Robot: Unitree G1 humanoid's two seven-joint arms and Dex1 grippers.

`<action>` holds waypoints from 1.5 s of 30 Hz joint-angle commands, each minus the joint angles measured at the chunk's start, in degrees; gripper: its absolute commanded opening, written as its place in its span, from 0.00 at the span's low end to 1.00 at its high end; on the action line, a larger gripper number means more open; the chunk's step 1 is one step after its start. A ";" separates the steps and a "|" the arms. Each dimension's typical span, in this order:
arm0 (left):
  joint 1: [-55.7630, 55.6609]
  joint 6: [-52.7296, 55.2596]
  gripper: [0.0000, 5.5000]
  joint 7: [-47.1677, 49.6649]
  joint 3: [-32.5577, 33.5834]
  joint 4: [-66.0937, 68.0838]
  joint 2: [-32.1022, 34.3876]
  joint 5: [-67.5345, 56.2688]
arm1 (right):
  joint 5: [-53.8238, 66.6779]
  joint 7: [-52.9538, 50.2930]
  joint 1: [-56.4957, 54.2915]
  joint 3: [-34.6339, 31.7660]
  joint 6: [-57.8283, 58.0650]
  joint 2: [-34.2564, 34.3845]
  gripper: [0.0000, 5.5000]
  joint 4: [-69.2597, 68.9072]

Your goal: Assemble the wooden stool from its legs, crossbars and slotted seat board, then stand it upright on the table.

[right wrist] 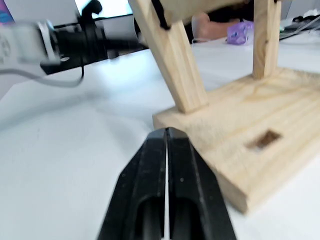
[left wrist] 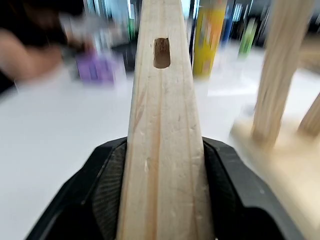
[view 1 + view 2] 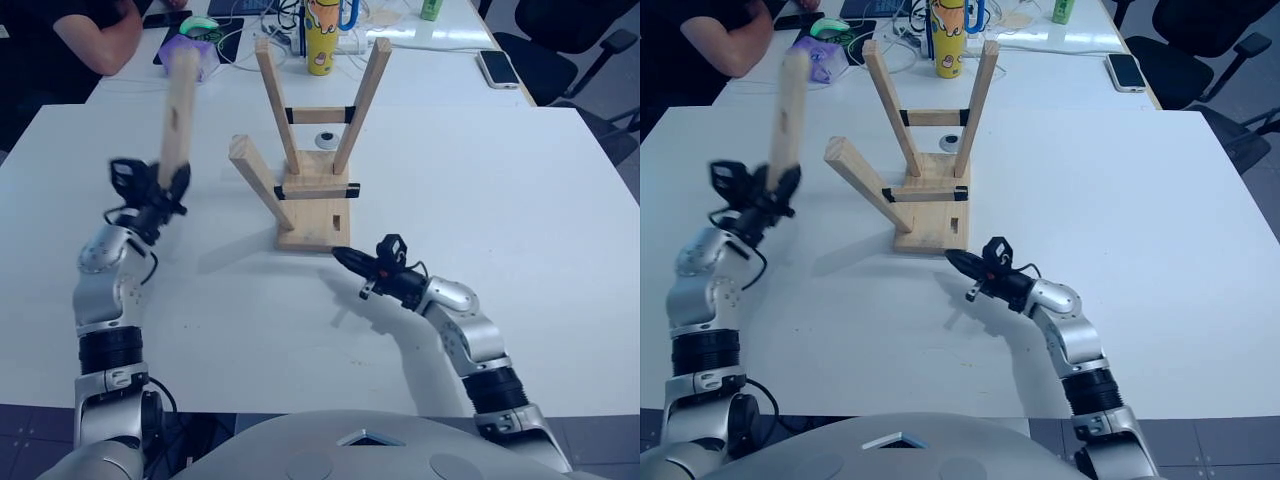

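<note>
Leg (image 3: 179,110) upright in left end effector (image 3: 165,190), left of seat board (image 3: 312,224)

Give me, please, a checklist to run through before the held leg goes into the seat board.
1. The leg is clamped in the left gripper: ok.
2. The free slot in the seat board is unblocked: ok.
3. The three other legs and two crossbars are in place: ok.
4. The right gripper steadies the board: cannot tell; shut, at its near corner.
5. The leg's hole faces a crossbar: cannot tell.
</note>
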 commanded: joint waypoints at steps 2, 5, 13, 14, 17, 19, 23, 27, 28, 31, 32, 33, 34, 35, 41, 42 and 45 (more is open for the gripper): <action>2.89 4.57 0.38 -4.82 -0.70 -17.19 0.61 -11.71 | 4.80 4.83 -1.62 -2.36 2.78 -0.88 0.00 1.64; 3.35 10.45 0.38 -6.30 1.27 -24.23 3.80 -20.55 | 3.80 5.11 -2.24 -2.73 1.67 -0.86 0.00 3.99; 3.07 23.48 0.38 -5.46 0.35 -36.06 11.41 -39.37 | 3.06 6.22 -3.35 -4.23 -1.29 -1.11 0.00 9.47; 4.28 24.51 0.38 -6.24 -1.78 -37.05 11.81 -39.13 | 4.10 7.16 -3.29 -4.51 -0.59 -1.35 0.03 8.92; 8.68 25.74 0.38 -8.18 -8.06 -38.20 11.46 -36.83 | 8.18 10.69 -3.72 -5.75 3.55 -2.68 0.10 6.86; 11.33 24.77 0.38 -9.42 -11.76 -37.47 10.41 -33.95 | 11.31 13.30 -4.53 -6.87 7.47 -4.35 0.16 5.56; 12.29 22.42 0.38 -13.74 -17.36 -34.12 9.56 -28.82 | 17.10 19.25 -7.06 -8.29 17.88 -10.27 0.27 2.60; 10.94 21.76 0.38 -18.62 -17.67 -29.23 10.46 -27.92 | 20.43 22.87 -10.66 -10.35 23.21 -14.30 0.37 2.09; 10.84 21.84 0.38 -19.77 -17.53 -28.18 10.73 -27.95 | 21.58 23.51 -11.50 -10.86 25.16 -14.95 0.38 2.28; 10.65 22.02 0.38 -22.30 -17.59 -25.97 11.40 -27.58 | 22.87 25.27 -13.15 -10.74 28.78 -16.49 0.47 2.96; 10.53 22.14 0.38 -23.25 -17.82 -25.11 11.70 -27.38 | 23.09 25.33 -13.37 -10.74 29.37 -16.60 0.49 2.64; 10.55 22.47 0.38 -24.33 -18.11 -24.41 12.11 -27.33 | 23.57 25.35 -13.65 -10.86 30.29 -16.49 0.52 2.26; 10.61 22.66 0.38 -25.30 -18.43 -23.82 12.47 -27.08 | 23.82 25.17 -13.87 -11.05 30.73 -16.20 0.55 1.97; 10.65 22.69 0.38 -26.19 -18.75 -23.23 12.73 -26.69 | 24.23 24.83 -14.05 -11.37 31.24 -15.79 0.57 1.73; 11.65 22.29 0.38 -32.23 -20.66 -18.82 14.77 -23.76 | 25.88 22.93 -13.50 -12.57 32.78 -13.94 0.74 0.99; 11.72 21.90 0.38 -33.08 -20.70 -17.90 14.90 -23.10 | 26.54 22.60 -13.24 -12.84 33.40 -13.55 0.76 0.62; 11.91 21.37 0.38 -35.03 -20.84 -16.02 15.36 -21.68 | 29.26 22.02 -13.29 -13.49 37.19 -13.21 0.83 -0.19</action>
